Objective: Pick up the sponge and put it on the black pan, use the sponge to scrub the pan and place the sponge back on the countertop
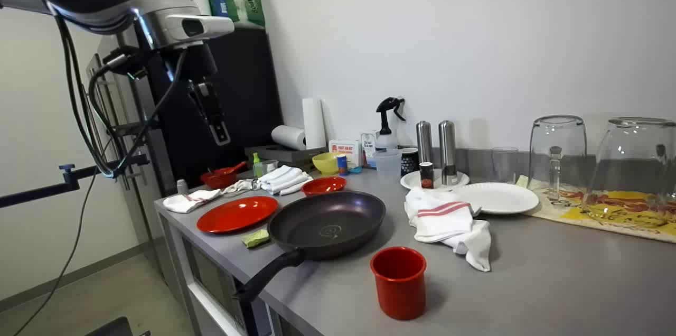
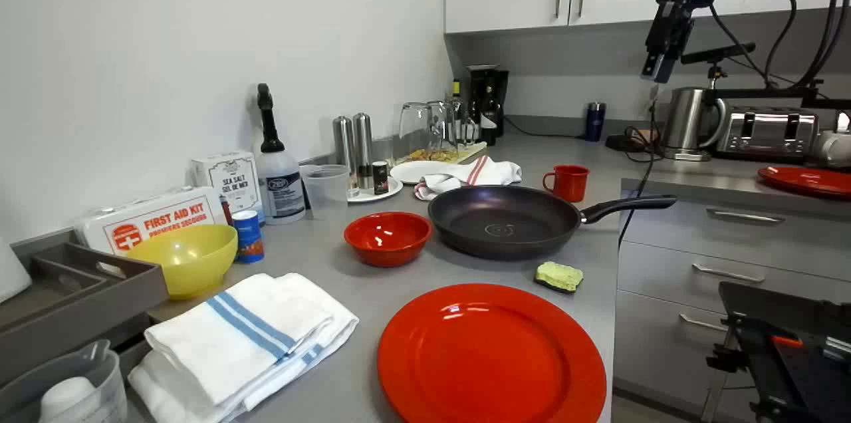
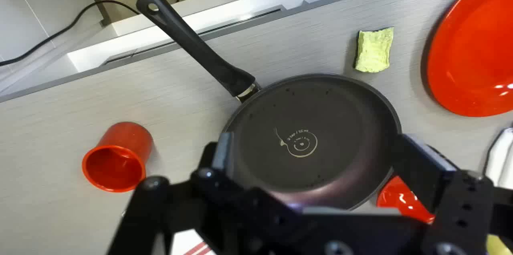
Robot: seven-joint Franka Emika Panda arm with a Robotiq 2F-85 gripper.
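**Fingers (image 3: 221,154) spread wide, sponge (image 3: 374,51) resting on the countertop (image 1: 549,283)**

The gripper (image 3: 323,152) hangs high, its two fingers far apart, one toward each side of the wrist view. They hold nothing and touch nothing; the gap between them frames the black pan (image 3: 308,134), which lies well below. Both exterior views show the fingertips well above the pan.

The sponge lies on the countertop with its yellow-green face up, near the straight edge. It sits between the black pan and a red plate (image 2: 492,356), just beside the pan's rim but apart from it. In an exterior view a dark underside shows along its lower edge.

The black pan stands level, its handle (image 3: 191,44) reaching out past the countertop's edge. A red mug (image 1: 399,294) stands near the pan, a red bowl (image 2: 387,240) sits close to the rim, and a white cloth (image 1: 446,225) with red stripes lies crumpled nearby.
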